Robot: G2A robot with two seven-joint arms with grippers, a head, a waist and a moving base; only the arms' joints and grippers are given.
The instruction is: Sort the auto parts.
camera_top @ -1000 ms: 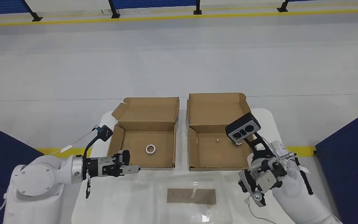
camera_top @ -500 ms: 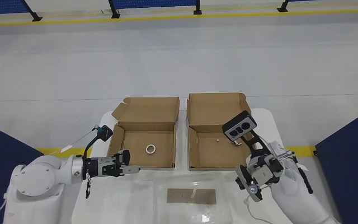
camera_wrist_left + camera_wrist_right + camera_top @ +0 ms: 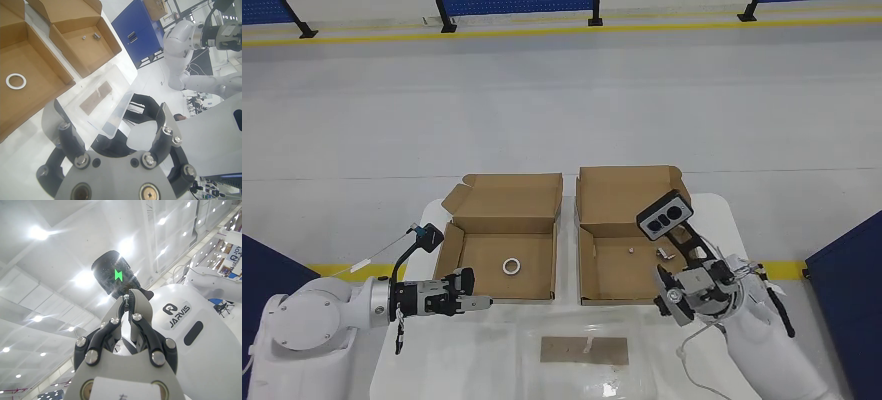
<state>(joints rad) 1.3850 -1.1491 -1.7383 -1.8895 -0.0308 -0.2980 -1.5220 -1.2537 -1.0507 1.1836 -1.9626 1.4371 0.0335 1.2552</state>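
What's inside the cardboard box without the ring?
On the box floor: a small stud and a metal clip. From above, the right arm's camera covers a far corner; the left wrist view shows it bare.

From where I stand, the right gripper (image 3: 126, 297) is tipped back and aimed up at the ceiling (image 3: 56, 279), and it sits at the centre of the frame. Its two pale fingers (image 3: 141, 305) are drawn in until only a sliver of gap is left. A small screw (image 3: 126, 300) is pinched between the ribbed pads close to the tips, its threads catching the light. Black links (image 3: 102, 336) studded with round silver fasteners tie the fingers to the grey gripper body. Beyond them the white panelled ceiling is dotted with bright ceiling lights (image 3: 37, 234), several flaring into stars.
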